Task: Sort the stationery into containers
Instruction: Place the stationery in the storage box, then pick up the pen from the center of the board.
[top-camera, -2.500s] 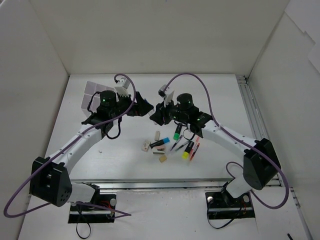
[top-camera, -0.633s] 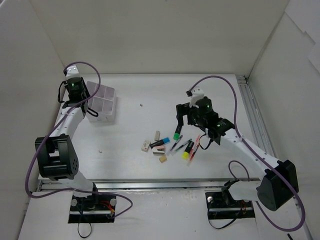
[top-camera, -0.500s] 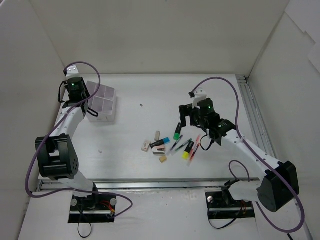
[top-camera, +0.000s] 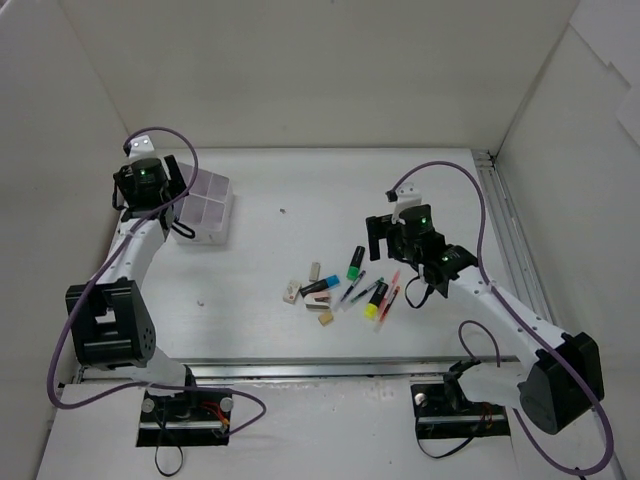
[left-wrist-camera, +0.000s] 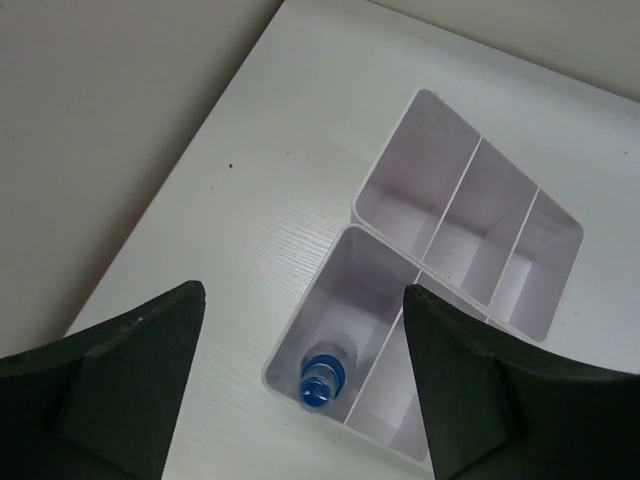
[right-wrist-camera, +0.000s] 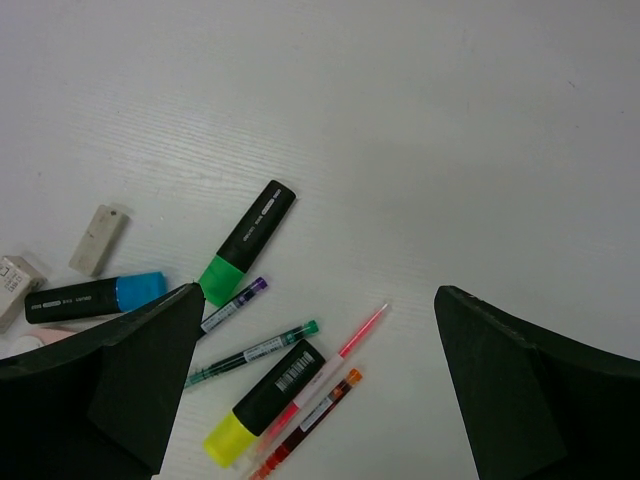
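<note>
So, table (top-camera: 300, 180): white, walled at the back and sides.
box (top-camera: 210, 200): white, thin-walled compartments, far left of the table, below my left gripper.
left gripper (left-wrist-camera: 300, 295): my fingers spread wide, gripping nothing, above the box.
right gripper (right-wrist-camera: 318, 295): my fingers spread wide, empty, over the loose pile.
highlighters: green (right-wrist-camera: 246, 243), blue (right-wrist-camera: 96, 298), yellow (right-wrist-camera: 265, 402), flat mid-table.
pens (right-wrist-camera: 250, 352): thin, lying among the highlighters.
tube (left-wrist-camera: 322, 378): blue cap up, standing in an end compartment of the box.
eraser (right-wrist-camera: 98, 240): beside the blue highlighter.

white table (top-camera: 300, 180) | dark speck (top-camera: 284, 211) mid-table | metal rail (top-camera: 507, 225) right edge
</note>
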